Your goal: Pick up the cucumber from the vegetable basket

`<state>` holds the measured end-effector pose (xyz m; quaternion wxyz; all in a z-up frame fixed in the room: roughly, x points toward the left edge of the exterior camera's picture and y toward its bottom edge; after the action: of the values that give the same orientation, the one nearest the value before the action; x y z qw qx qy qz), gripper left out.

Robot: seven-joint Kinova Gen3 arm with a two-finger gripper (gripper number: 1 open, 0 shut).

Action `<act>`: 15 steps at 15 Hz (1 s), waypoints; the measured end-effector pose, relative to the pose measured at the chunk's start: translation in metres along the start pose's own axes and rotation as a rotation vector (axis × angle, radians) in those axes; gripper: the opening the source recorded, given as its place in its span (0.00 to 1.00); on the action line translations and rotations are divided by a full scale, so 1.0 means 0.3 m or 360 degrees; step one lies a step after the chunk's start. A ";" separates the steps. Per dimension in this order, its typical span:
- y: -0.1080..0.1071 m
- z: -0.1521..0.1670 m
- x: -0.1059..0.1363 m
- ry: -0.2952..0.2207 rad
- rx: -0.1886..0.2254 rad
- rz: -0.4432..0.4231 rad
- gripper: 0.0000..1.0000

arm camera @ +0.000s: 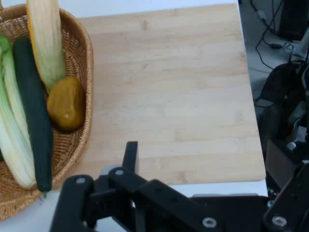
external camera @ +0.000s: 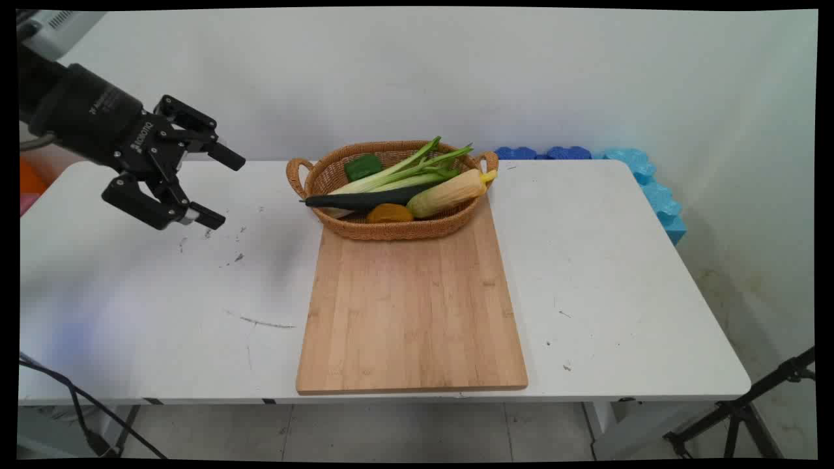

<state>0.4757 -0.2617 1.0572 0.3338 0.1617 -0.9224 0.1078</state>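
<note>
My gripper (external camera: 218, 189) hangs with fingers spread, holding nothing, left of the wicker basket (external camera: 339, 170) on the white table (external camera: 619, 273). The wooden cutting board (external camera: 410, 306) lies touching the basket's near side.

My view: one wicker basket (external camera: 391, 228), one wooden cutting board (external camera: 410, 306), one corn cob (external camera: 449, 192), one dark cucumber (external camera: 365, 198), one leek (external camera: 404, 170), one green pepper (external camera: 362, 167), one yellow-orange pepper (external camera: 388, 213), one worktop (external camera: 619, 273)
</note>
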 end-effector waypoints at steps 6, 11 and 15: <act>-0.020 0.016 0.008 -0.0013 0.0017 -0.0034 1.00; -0.059 0.049 0.033 -0.0026 0.0062 -0.0081 1.00; -0.136 0.110 0.082 -0.0042 0.0153 -0.0152 1.00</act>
<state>0.4538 -0.3149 1.0522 0.3184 0.2229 -0.9116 0.1337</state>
